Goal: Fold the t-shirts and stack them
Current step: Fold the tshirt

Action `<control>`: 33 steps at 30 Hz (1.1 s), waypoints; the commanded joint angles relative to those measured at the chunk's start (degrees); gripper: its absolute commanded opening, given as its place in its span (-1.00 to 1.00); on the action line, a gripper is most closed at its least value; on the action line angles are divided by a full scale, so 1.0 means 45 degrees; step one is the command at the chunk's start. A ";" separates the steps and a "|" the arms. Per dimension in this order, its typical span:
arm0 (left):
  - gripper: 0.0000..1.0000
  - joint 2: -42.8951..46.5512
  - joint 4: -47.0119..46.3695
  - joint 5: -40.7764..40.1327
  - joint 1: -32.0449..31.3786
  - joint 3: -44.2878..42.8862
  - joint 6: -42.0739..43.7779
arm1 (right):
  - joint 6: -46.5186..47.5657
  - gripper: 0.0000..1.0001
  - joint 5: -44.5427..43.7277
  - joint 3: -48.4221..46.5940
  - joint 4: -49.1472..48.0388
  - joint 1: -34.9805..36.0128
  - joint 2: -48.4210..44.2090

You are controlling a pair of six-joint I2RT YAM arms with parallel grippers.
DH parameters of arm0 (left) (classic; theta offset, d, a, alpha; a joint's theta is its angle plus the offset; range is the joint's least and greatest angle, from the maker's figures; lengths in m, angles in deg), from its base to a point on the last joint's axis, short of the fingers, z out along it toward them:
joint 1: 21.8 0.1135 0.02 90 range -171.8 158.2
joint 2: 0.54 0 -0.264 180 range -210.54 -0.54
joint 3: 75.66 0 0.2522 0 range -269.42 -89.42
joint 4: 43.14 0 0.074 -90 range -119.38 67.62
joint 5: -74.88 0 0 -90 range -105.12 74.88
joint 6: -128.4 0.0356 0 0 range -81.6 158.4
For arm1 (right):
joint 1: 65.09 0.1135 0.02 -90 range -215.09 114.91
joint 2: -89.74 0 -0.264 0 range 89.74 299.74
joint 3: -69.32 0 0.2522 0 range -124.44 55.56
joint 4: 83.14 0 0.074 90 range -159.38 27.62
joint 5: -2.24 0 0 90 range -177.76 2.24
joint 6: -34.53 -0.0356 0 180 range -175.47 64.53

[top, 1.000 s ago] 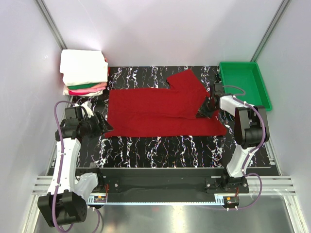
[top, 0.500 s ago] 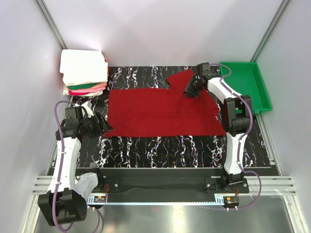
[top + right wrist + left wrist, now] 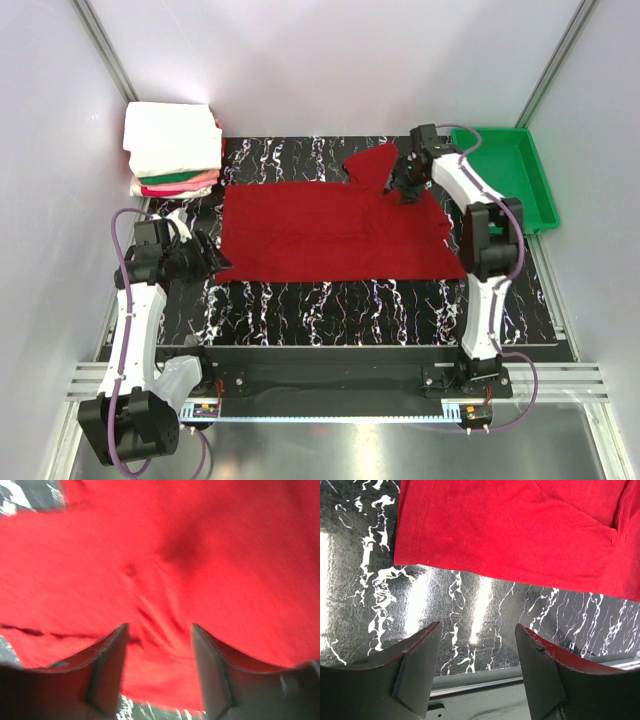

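- Top view: the red t-shirt (image 3: 320, 235) lies spread across the middle of the black marbled bench (image 3: 330, 305), its long side running left to right. A second ago your right gripper (image 3: 405, 188) was pinching cloth at the shirt's right edge. It has since carried that cloth toward the far side and now sits over the shirt's far right part, near the sleeve that points away from you. I judge that one fold has just been laid down and let go, so the shirt is only part folded and not yet stacked.
- Top view, continued: the folded t-shirts (image 3: 172, 150) sit in a pile at the far left corner, white on top. The green tray (image 3: 505, 170) is at the far right. Your left gripper (image 3: 215, 262) waits just off the shirt's near left corner, not touching it.
- Left wrist view: the left gripper (image 3: 477, 640) is spread wide and holds nothing. The shirt's hem lies beyond the fingertips, with bare bench between.
- Right wrist view: the right gripper (image 3: 159, 630) has its jaws parted. Wrinkled red cloth fills the view close beneath them, but nothing is pinched between them.
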 commanded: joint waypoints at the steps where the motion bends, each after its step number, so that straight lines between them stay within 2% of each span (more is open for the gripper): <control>1: 0.30 0.0000 -0.0641 -0.0395 -0.0015 0.0070 -0.0518 | 0.0267 0.33 -0.1340 0.2648 0.0230 -0.0516 -0.3969; 3: 0.30 -0.0195 -0.0893 -0.0395 -0.0113 0.0343 -0.1026 | -0.0142 0.73 -0.1963 0.5024 0.0014 -0.0653 -0.5266; 7: 0.36 -0.0839 -0.1265 -0.0687 -0.0269 0.0753 -0.2099 | -0.0573 0.99 -0.1870 0.8470 -0.0162 -0.1219 -0.8057; 11: 0.59 -0.1055 -0.2240 -0.1020 -0.0387 0.1534 -0.3290 | -0.0886 0.99 -0.1032 1.1479 -0.0903 -0.2313 -0.9780; 12: 0.61 -0.1133 -0.2765 -0.1040 -0.0387 0.1710 -0.3409 | -0.0983 0.99 -0.0972 1.2277 -0.1098 -0.3030 -1.0228; 17: 0.61 -0.2108 -0.4427 -0.1684 -0.0387 0.2511 -0.4190 | -0.1296 0.98 -0.0680 1.3378 -0.1743 -0.3836 -1.0507; 23: 0.44 -0.3691 -0.6186 -0.2171 -0.0407 0.2687 -0.4543 | -0.1394 0.82 -0.0308 1.3516 -0.3032 -0.4287 -0.9082; 27: 0.26 -0.4881 -0.7238 -0.2115 -0.0407 0.2785 -0.4641 | -0.1375 0.56 -0.0346 1.3515 -0.3696 -0.4365 -0.8203; 28: 0.22 -0.5387 -0.7455 -0.2095 -0.0407 0.2805 -0.4699 | -0.1375 0.42 -0.0346 1.3516 -0.3910 -0.4365 -0.7873; 30: -0.02 -0.6148 -0.8020 -0.2056 -0.0407 0.2767 -0.4758 | -0.1278 0.23 -0.0248 1.3555 -0.4281 -0.4404 -0.7501; 31: -0.16 -0.6366 -0.8101 -0.2056 -0.0407 0.2708 -0.4758 | -0.1258 0.06 -0.0248 1.3555 -0.4361 -0.4423 -0.7402; 32: -0.49 -0.6600 -0.8315 -0.2036 -0.0407 0.2650 -0.4700 | -0.1200 -0.05 -0.0229 1.3516 -0.4400 -0.4462 -0.7323; 33: -0.71 -0.6951 -0.8355 -0.1978 -0.0407 0.2572 -0.4661 | -0.1102 -0.18 -0.0248 1.3496 -0.4517 -0.4463 -0.7264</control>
